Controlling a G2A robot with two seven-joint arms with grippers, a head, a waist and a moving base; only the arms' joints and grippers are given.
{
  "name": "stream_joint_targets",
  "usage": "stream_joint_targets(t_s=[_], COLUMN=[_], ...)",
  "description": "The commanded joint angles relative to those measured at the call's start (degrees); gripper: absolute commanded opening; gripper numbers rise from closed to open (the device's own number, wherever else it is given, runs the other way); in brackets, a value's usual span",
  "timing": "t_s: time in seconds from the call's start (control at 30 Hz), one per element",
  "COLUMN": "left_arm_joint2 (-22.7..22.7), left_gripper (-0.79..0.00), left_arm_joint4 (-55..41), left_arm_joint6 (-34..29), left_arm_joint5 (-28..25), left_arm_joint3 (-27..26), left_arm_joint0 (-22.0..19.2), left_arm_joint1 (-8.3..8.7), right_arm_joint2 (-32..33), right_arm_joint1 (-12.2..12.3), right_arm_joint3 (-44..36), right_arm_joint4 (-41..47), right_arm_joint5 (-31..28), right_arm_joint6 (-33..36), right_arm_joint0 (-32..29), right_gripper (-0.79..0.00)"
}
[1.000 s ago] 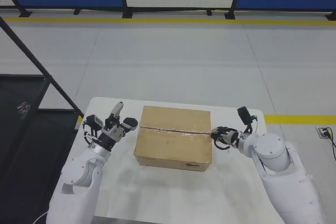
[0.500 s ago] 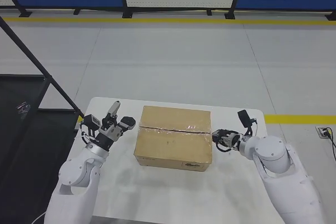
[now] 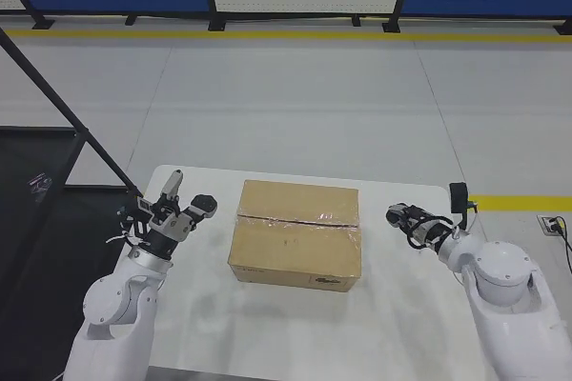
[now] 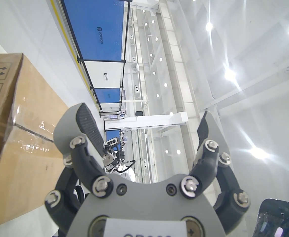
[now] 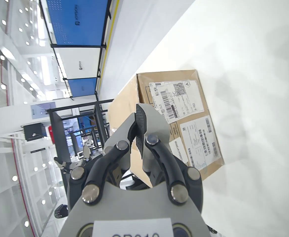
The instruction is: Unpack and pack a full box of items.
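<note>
A closed brown cardboard box [image 3: 296, 233], taped along its top seam, sits in the middle of the white table [image 3: 296, 319]. My left gripper [image 3: 185, 194] hangs open a short way off the box's left end, with nothing between its fingers [image 4: 87, 122]. The box [image 4: 18, 124] fills one side of the left wrist view. My right gripper [image 3: 397, 213] is shut and empty, apart from the box's right end. In the right wrist view the shut gripper [image 5: 139, 114] points at the box end [image 5: 181, 114], which carries shipping labels.
A black metal frame [image 3: 57, 114] stands left of the table over a dark mat. Bare tabletop lies in front of the box and on both sides of it. A yellow floor line [image 3: 524, 202] runs behind the table on the right.
Both arms have drawn outward from the box: the left gripper went left, the right gripper went right and no longer touches the box's end. The box has not moved.
</note>
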Motion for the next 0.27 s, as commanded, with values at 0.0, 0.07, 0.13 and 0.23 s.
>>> stream_joint_targets(t_s=[0.0, 0.07, 0.13, 0.23], left_arm_joint2=[0.02, 0.02, 0.02, 0.02], left_gripper=[0.000, 0.000, 0.000, 0.000], left_arm_joint4=[0.06, 0.06, 0.06, 0.06], left_arm_joint6=[0.05, 0.05, 0.05, 0.05], left_arm_joint5=[0.00, 0.00, 0.00, 0.00], left_arm_joint3=[0.03, 0.03, 0.03, 0.03], left_arm_joint0=[-0.01, -0.01, -0.01, -0.01], left_arm_joint1=[0.00, 0.00, 0.00, 0.00], right_arm_joint2=[0.50, 0.56, 0.48, 0.19], right_arm_joint1=[-0.03, -0.10, -0.16, -0.36], right_arm_joint3=[-0.43, -0.86, -1.19, -2.15], right_arm_joint4=[1.74, 2.92, 3.63, 4.90], right_arm_joint5=[-2.66, -5.14, -7.24, -9.00], right_arm_joint6=[-0.97, -2.08, -3.16, -5.66], right_arm_joint0=[-1.36, -2.43, -3.16, -3.70], right_gripper=[-0.785, -0.699, -0.403, 0.000])
